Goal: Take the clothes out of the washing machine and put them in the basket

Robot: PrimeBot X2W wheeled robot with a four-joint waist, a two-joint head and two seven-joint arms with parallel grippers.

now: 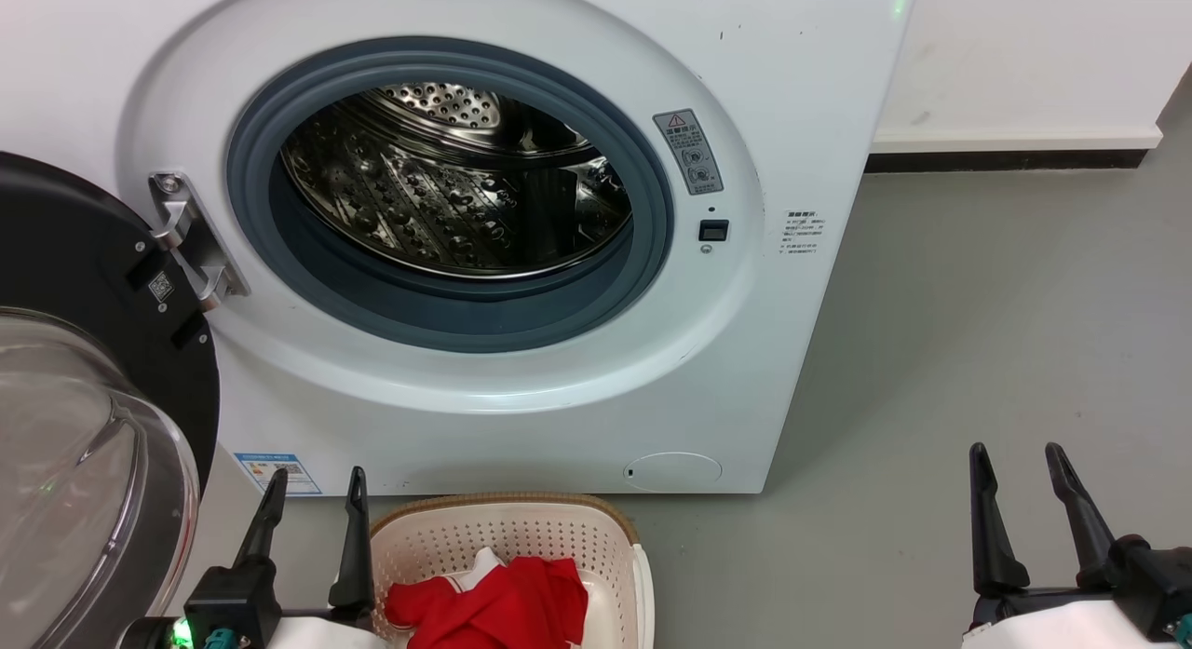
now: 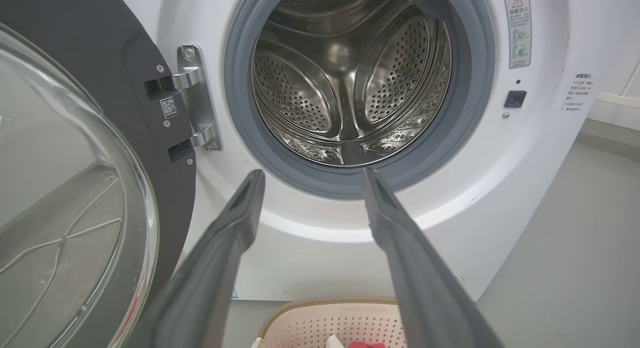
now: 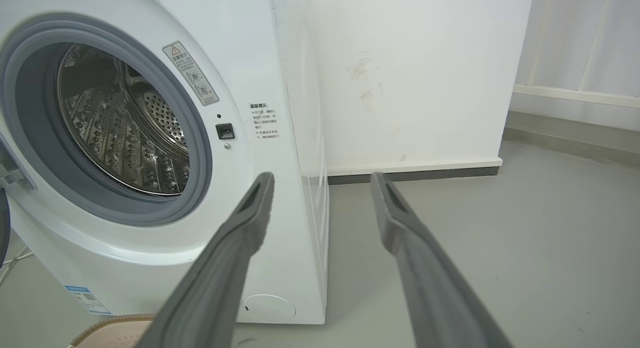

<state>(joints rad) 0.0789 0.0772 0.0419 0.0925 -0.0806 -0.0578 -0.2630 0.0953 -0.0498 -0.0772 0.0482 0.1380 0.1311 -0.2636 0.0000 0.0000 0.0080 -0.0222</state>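
- A white front-loading washing machine (image 1: 792,118) fills the upper part of the head view. Its black-framed glass door (image 1: 65,239) is swung wide open to the left.
- The steel drum (image 1: 447,193), dotted with holes, looks bare in every view. No fabric is visible on the metal.
- The clothes (image 1: 494,607) lie in a crumpled red heap with white trim inside the basket (image 1: 503,503). The heap does not show whether it is one garment or two.
- The cream basket with a brown rim sits on the floor just in front of the machine, below the porthole.
- The left gripper (image 1: 317,477) hangs just beside the basket's left edge. Its two dark fingers are spread apart with nothing between them.
- The right gripper (image 1: 1015,453) hovers well off to the right, over bare floor. Its fingers are also spread and hold nothing.
- The fabric looks light, soft and limp. It would likely drape and trail when lifted, so a pinch on a raised fold or bunched ridge should hold best.
- The grey floor (image 1: 978,304) is smooth and level. A plain white wall (image 1: 1024,53) with a dark skirting strip stands behind the machine.
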